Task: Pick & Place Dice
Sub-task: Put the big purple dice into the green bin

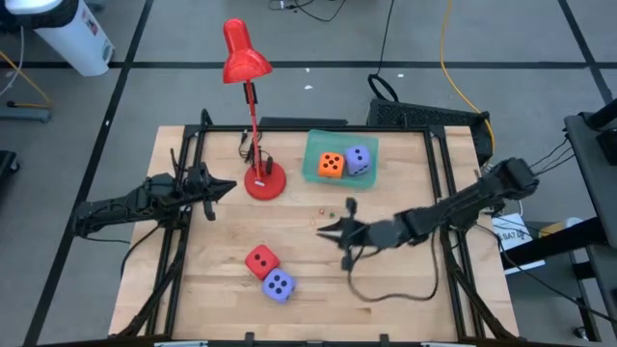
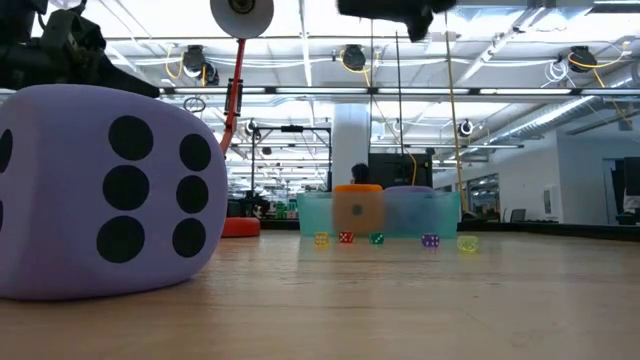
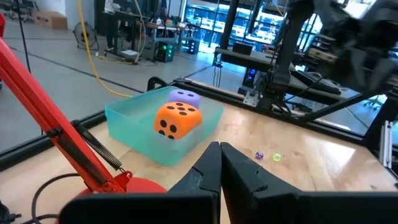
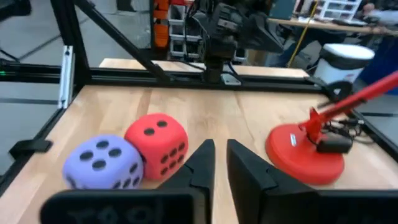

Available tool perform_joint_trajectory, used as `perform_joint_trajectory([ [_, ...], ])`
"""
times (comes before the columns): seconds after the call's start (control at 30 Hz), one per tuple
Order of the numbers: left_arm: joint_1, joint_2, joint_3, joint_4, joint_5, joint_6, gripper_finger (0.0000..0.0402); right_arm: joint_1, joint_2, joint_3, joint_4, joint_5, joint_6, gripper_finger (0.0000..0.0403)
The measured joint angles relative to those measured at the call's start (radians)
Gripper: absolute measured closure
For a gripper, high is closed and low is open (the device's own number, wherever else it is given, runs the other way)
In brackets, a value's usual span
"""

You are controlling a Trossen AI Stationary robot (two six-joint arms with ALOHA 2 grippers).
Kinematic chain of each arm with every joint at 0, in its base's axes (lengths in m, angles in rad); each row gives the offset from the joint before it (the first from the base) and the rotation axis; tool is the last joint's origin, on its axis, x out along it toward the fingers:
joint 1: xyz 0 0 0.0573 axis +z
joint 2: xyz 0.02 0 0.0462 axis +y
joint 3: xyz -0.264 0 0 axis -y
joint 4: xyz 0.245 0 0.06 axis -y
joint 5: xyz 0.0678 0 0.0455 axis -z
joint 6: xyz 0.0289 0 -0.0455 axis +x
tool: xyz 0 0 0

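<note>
A teal tray [image 1: 313,154] near the table's far edge holds an orange die [image 1: 331,165] and a lavender die [image 1: 358,159]. A red die [image 1: 261,260] and a second lavender die [image 1: 279,284] rest side by side on the wood near the near edge; the lavender one [image 2: 100,190] fills the low view's left. My right gripper [image 1: 326,229] hovers mid-table, right of and beyond that pair, slightly open and empty; its wrist view faces the red die [image 4: 158,146]. My left gripper [image 1: 220,188] waits shut, left of the lamp base [image 1: 264,181].
A red desk lamp [image 1: 243,58] stands on its round base left of the tray. Several tiny coloured dice [image 2: 345,238] lie in front of the tray. A loose cable [image 1: 386,289] curls on the table under my right arm. Black frame rails border the table.
</note>
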Motion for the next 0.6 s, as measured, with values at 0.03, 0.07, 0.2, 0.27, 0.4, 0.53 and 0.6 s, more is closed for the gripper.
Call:
perform_joint_trajectory([
  [0.03, 0.0, 0.0, 0.0, 0.0, 0.0, 0.0, 0.0395, 0.015, 0.034, 0.033, -0.014, 0.032, 0.001, 0.0353],
  [0.07, 0.0, 0.0, 0.0, 0.0, 0.0, -0.004, 0.0395, 0.028, 0.068, 0.065, -0.026, 0.069, 0.005, 0.0346],
  [0.2, 0.0, 0.0, 0.0, 0.0, 0.0, -0.012, 0.0394, 0.066, 0.193, 0.189, -0.056, 0.135, 0.075, 0.0308],
  [0.27, 0.0, 0.0, 0.0, 0.0, 0.0, 0.005, 0.0394, 0.082, 0.249, 0.244, -0.057, 0.136, 0.113, 0.0281],
  [0.4, 0.0, 0.0, 0.0, 0.0, 0.0, 0.024, 0.0394, 0.108, 0.364, 0.34, -0.058, 0.133, 0.187, 0.0206],
  [0.53, 0.0, 0.0, 0.0, -0.024, 0.018, 0.019, 0.0394, 0.124, 0.452, 0.403, -0.058, 0.113, 0.285, 0.0108],
  [0.6, 0.0, 0.0, 0.0, -0.046, 0.037, 0.017, 0.0394, 0.125, 0.483, 0.426, -0.059, 0.098, 0.326, 0.0058],
])
